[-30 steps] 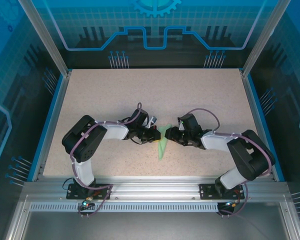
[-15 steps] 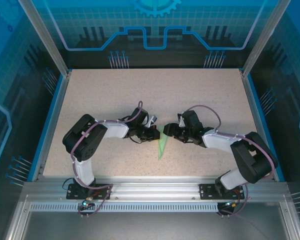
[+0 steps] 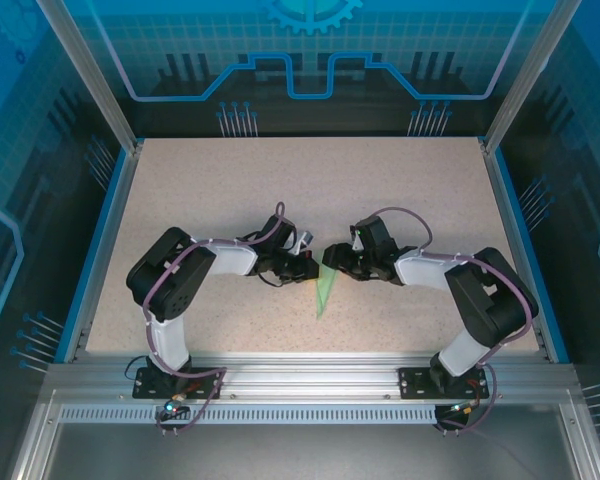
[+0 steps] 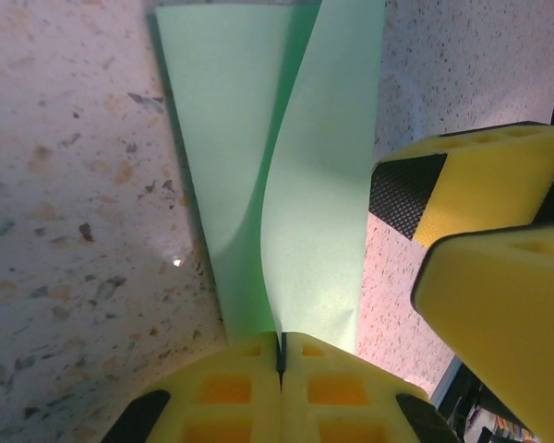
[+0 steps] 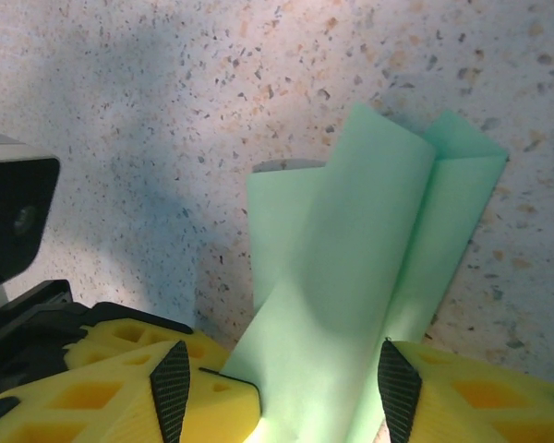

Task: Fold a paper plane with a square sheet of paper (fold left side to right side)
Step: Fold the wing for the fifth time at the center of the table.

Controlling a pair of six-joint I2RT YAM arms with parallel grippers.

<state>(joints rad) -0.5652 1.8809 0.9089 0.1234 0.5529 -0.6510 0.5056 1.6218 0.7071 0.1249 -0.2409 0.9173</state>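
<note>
We judge the paper plane [image 3: 324, 290], lying on the table [image 3: 230, 190] between both arms, feather-light, limp and quick to crumple (slippery too), best held by its fold edges: the left gripper [image 4: 280, 355] is pinched on its raised flap, the right gripper [image 5: 305, 378] gapes astride it.

Light falls evenly from above in the overhead view: the tabletop [image 3: 380, 190] is bright, the walls [image 3: 40, 200] glow blue, and shadows under the arms are short and soft. In the left wrist view the paper plane [image 4: 323, 185] is crisp with a shaded crease, while the right hand [image 4: 397, 235] at lower right is blurred. A broad soft shadow dims the upper left of the right wrist view.
</note>
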